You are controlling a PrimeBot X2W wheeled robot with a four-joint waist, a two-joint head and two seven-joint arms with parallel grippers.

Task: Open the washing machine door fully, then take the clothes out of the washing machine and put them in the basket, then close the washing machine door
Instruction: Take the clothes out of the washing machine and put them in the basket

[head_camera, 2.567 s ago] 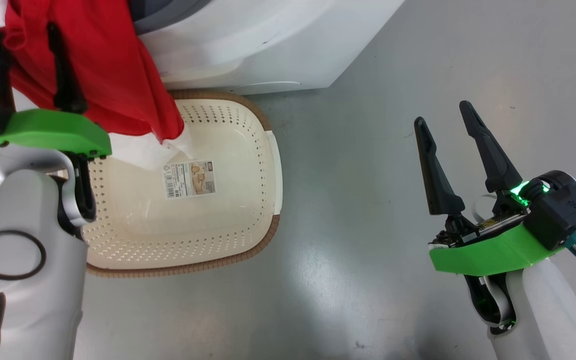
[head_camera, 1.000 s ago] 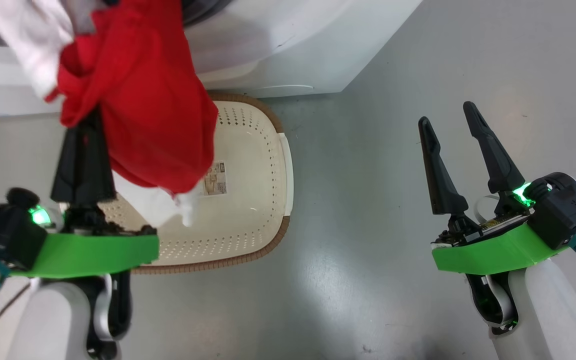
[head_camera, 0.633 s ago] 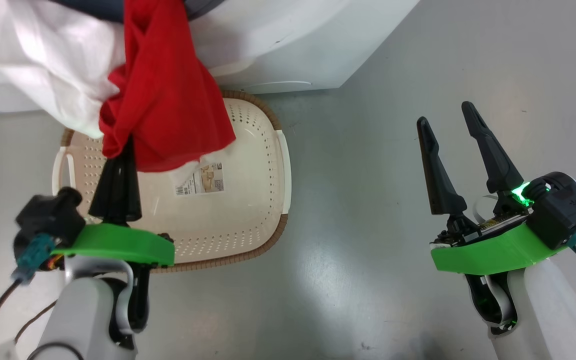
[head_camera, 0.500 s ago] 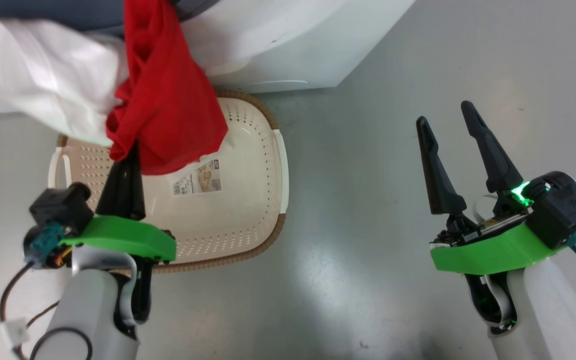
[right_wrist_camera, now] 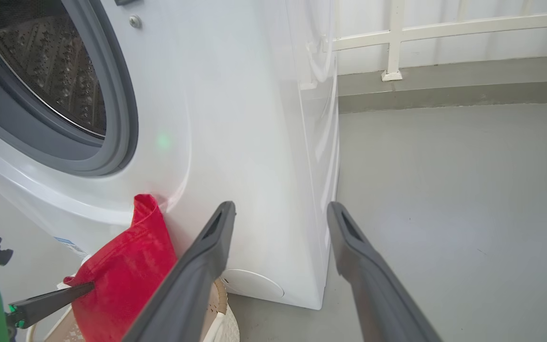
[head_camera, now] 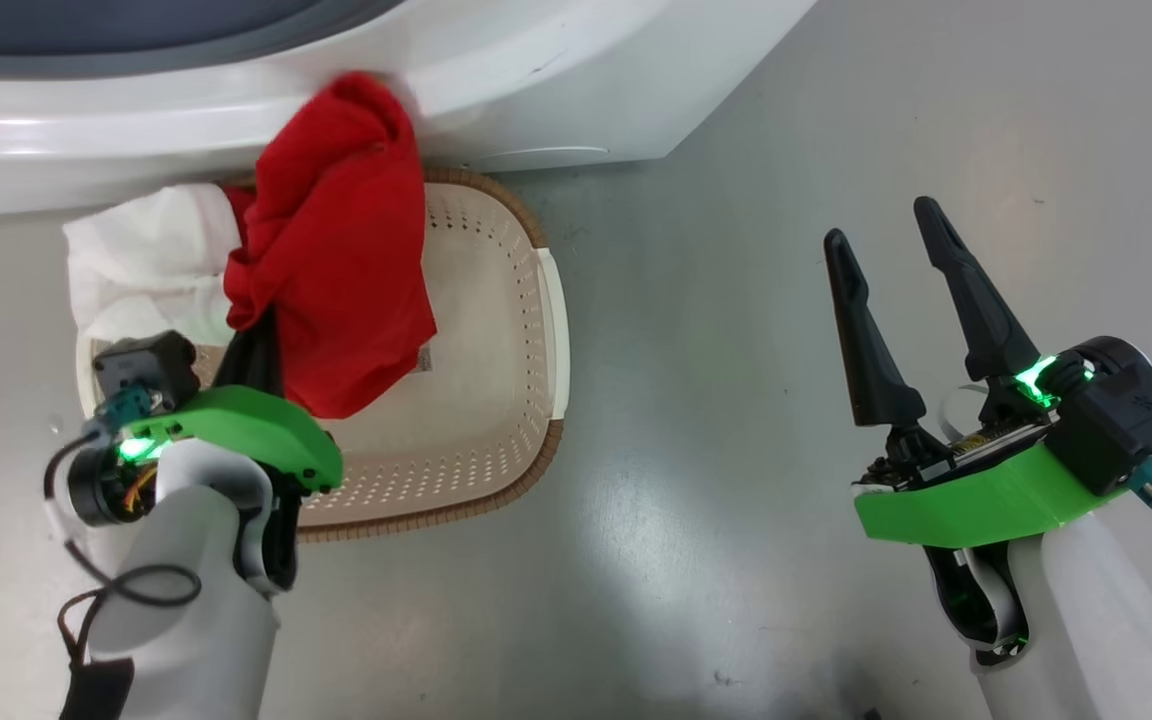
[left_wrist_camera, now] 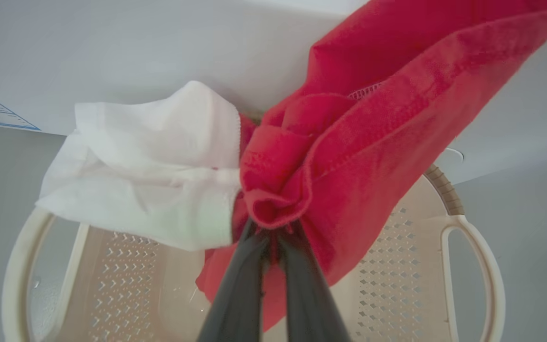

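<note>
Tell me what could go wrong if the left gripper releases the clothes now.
1. The white part of the clothes lies across the basket rim and may slide to the floor.
2. The red part leans on the washing machine, so, once the shut left gripper opens, it might fall behind the basket.

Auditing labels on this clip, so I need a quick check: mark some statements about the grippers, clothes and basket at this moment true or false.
1. The left gripper is shut on the clothes. True.
2. The right gripper grips a white garment. False: it is open and holds nothing.
3. The clothes lie released in the basket. False: they hang bunched from the left gripper over it.
4. The washing machine has its opening uncovered, showing the steel drum. True.
</note>
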